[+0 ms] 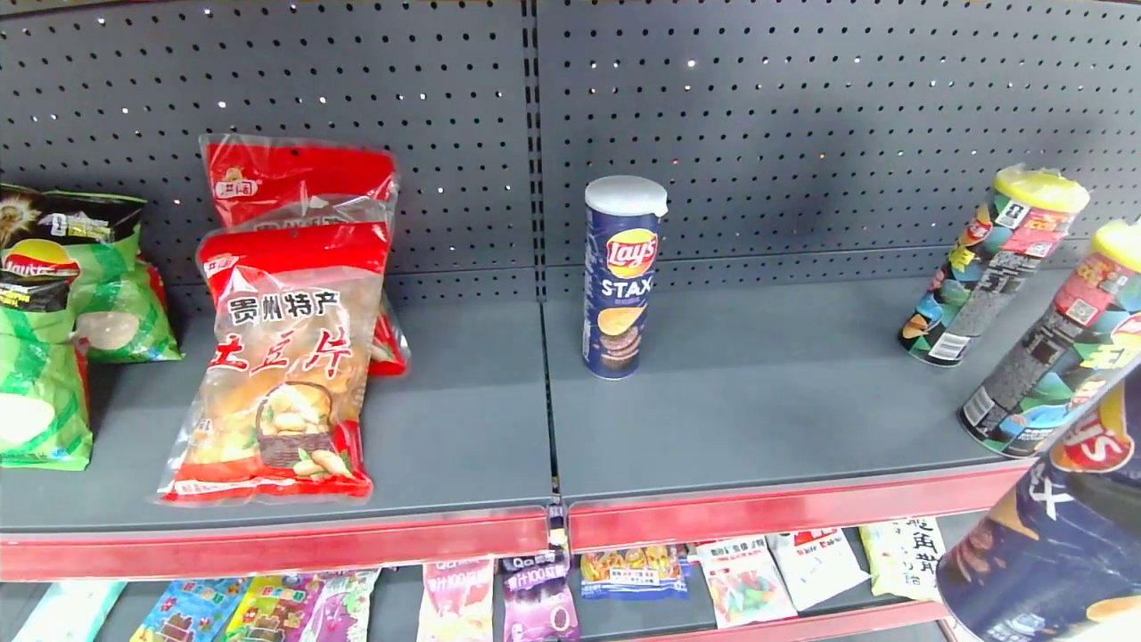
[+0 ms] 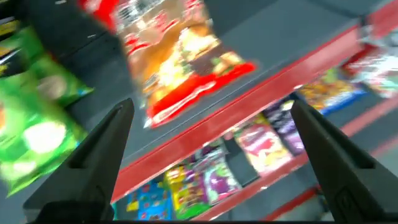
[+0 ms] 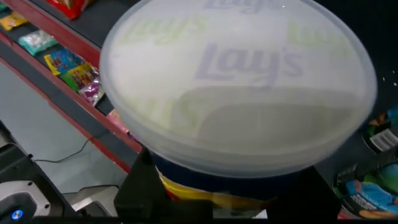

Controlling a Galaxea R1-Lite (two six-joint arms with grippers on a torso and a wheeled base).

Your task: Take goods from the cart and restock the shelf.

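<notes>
Right claw [image 3: 231, 190] clamped on blue can [image 1: 1056, 535], off shelf [image 1: 758, 392] front-right edge | open room between standing can [image 1: 623, 276] and tilted cans [image 1: 991, 266] | left claw [image 2: 211, 104] spread, empty, above red lip [image 2: 267, 99]

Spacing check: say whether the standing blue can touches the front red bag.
Apart: head view shows bare shelf between standing blue can and front red bag.

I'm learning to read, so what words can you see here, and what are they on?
"Lay's", "STAX": blue can on the shelf.
"贵州特产", "土豆片": front red bag.
"Lay's": lid of the held can.
Green bags, colourful cans, packets below: too small, blurred or cut off.
</notes>
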